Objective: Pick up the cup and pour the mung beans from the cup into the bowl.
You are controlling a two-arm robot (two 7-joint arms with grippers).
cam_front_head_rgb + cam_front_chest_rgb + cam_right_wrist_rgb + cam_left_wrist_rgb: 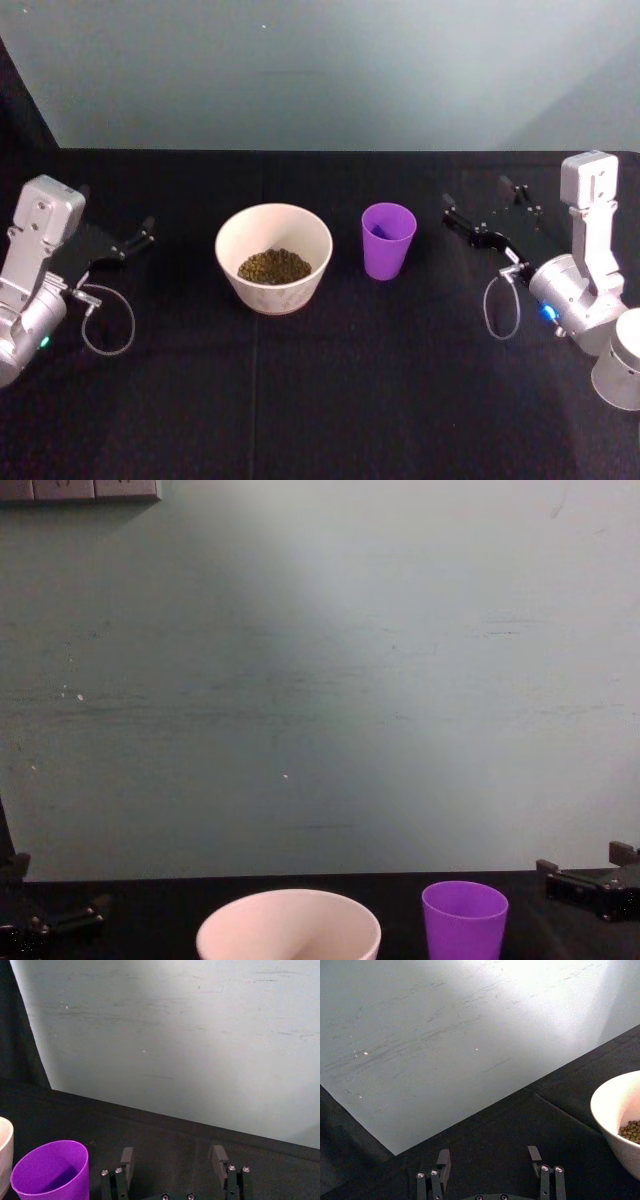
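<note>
Black cloth covers the counter (330, 400) in front of you, backed by a pale teal wall (320, 680). Starting at the far left of the head view, your left hand (148, 233) rests low at the counter's left edge, released — its two dark fingers (443, 1160) stand well apart in the left wrist view, with nothing between them. Moving right, the bowl (273, 257) sits near the centre of the counter, cream-white and upright, with a layer of mung beans (274, 266) lying in its bottom. Just to the right of the bowl, close but not touching, the cup (387, 240) stands upright on the cloth; it is purple and much narrower than the bowl, and its inside appears bare. Farther right, well apart from the cup, your right hand (449, 213) points toward the cup from the counter's right side — also released, fingers (127, 1160) spread apart and gripping nothing.
</note>
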